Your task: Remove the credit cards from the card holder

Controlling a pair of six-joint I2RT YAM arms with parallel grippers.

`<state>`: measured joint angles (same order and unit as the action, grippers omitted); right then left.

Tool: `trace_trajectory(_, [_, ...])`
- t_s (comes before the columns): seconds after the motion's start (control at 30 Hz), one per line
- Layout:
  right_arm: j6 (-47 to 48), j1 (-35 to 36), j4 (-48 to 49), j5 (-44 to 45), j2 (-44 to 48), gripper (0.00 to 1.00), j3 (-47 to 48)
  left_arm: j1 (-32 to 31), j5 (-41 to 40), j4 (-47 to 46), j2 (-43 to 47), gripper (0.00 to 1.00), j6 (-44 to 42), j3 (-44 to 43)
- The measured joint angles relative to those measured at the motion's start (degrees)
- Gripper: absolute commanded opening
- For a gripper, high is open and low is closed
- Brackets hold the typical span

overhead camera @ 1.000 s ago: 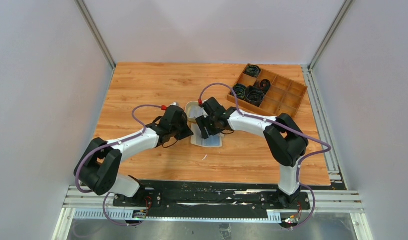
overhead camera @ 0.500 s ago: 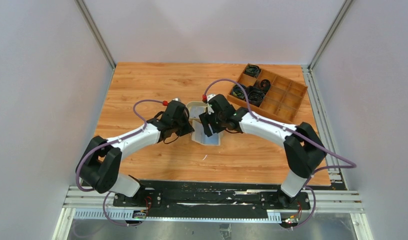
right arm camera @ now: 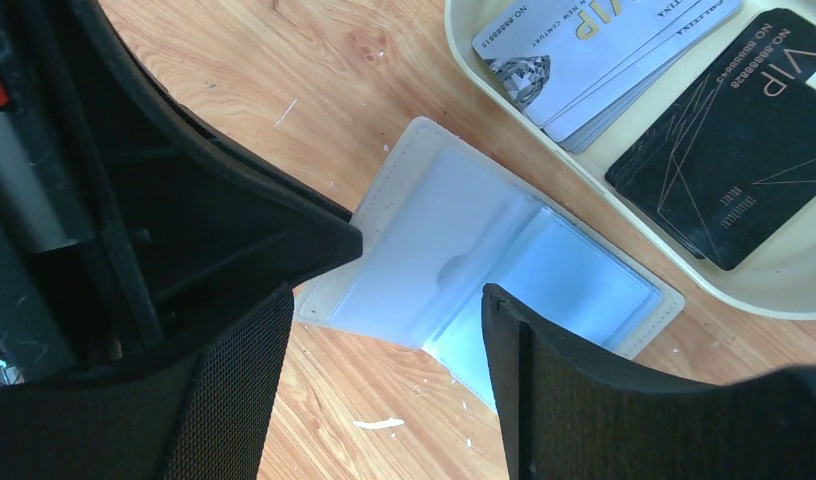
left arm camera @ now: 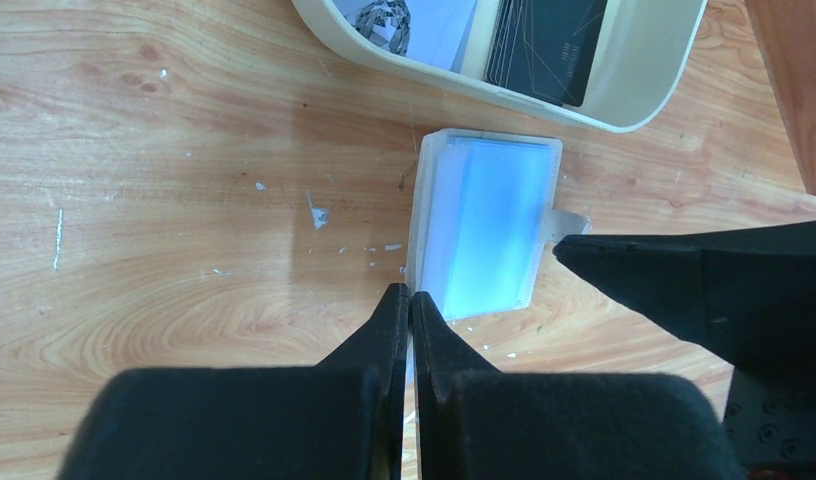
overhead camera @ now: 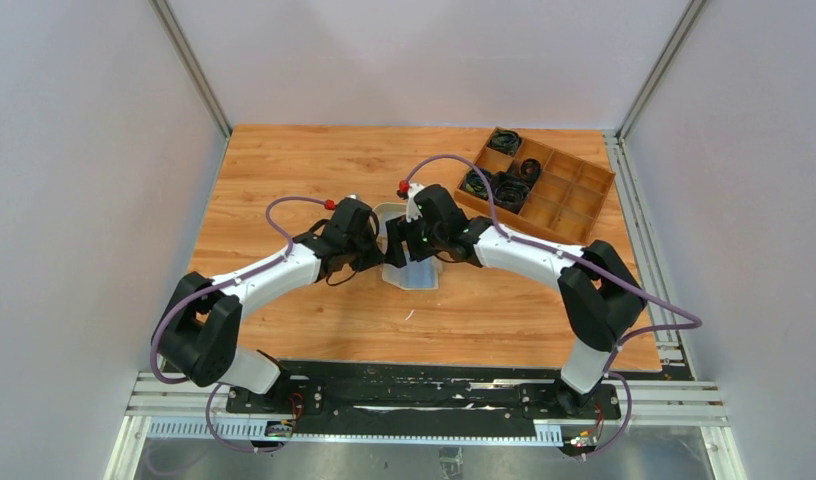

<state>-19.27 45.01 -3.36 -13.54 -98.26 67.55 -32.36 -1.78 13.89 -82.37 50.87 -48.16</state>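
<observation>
The beige card holder (overhead camera: 416,275) is held open above the table just in front of the dish. A pale blue credit card (left arm camera: 489,225) sits under its clear pocket and also shows in the right wrist view (right arm camera: 574,285). My left gripper (left arm camera: 410,296) is shut, with the thin left edge of the card holder (left arm camera: 421,200) pinched between its tips. My right gripper (right arm camera: 384,300) is open and empty. It hovers over the card holder (right arm camera: 424,190), one finger on each side of its near corner. In the top view the two grippers, left (overhead camera: 377,258) and right (overhead camera: 396,248), nearly touch.
An oval beige dish (right arm camera: 774,300) behind the card holder holds white VIP cards (right arm camera: 584,50) and black cards (right arm camera: 754,130). A brown wooden compartment tray (overhead camera: 539,185) with coiled black cables stands at the back right. White crumbs lie on the wood.
My right gripper has moved left, close to the left gripper and over the card holder. The card holder and left gripper barely moved.
</observation>
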Motion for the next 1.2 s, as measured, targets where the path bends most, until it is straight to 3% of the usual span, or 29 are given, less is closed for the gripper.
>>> trace_trajectory(0.87, [-0.4, 0.0, 7.8, -2.3, -6.4, 0.73, -3.5, 0.0, -1.6, 3.7, -0.9, 0.0, 0.1, -1.5])
trace_trajectory(1.2, [0.2, 0.4, -1.1, 5.4, -9.8, 0.72, 1.4, 0.0, -2.1, 5.2, -1.2, 0.0, 0.1, -2.4])
